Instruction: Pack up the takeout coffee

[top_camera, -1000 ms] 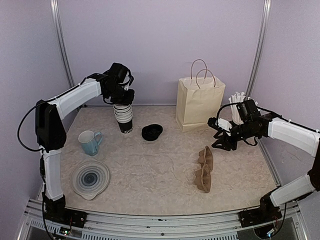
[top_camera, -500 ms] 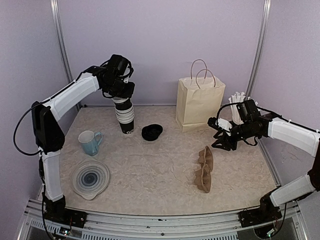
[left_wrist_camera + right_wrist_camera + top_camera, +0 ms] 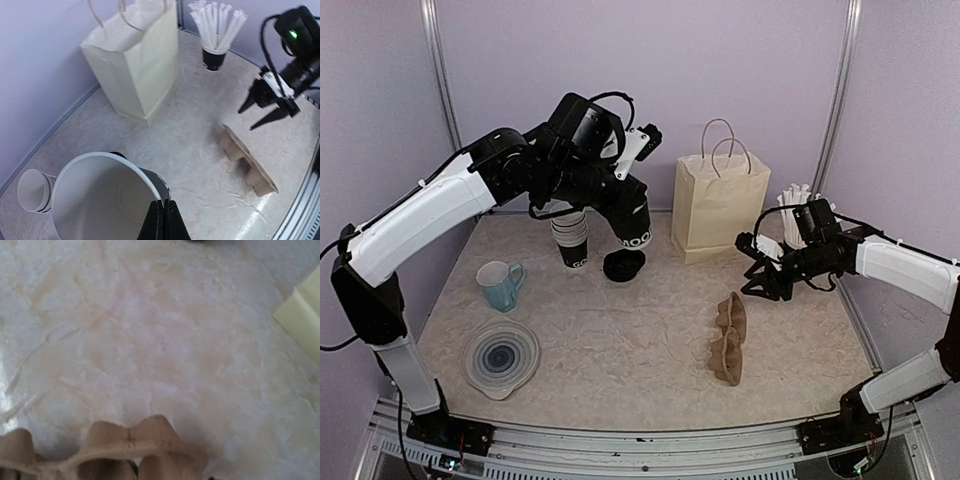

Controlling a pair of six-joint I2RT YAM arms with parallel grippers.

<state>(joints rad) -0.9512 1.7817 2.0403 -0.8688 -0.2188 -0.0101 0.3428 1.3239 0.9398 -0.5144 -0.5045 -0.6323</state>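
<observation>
While left gripper [image 3: 163, 206] pinches cup [image 3: 635, 228] rim by lids [image 3: 623, 266] — right gripper [image 3: 756, 278] wide, near carrier tray [image 3: 728, 340], bag [image 3: 718, 208].

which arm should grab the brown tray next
Right. Its open gripper hangs just beside the tray, while the left gripper is busy, shut on a cup farther off near the cup stack.

Soft, even light; nearby carrier tray [image 3: 116, 439] blurred.
</observation>
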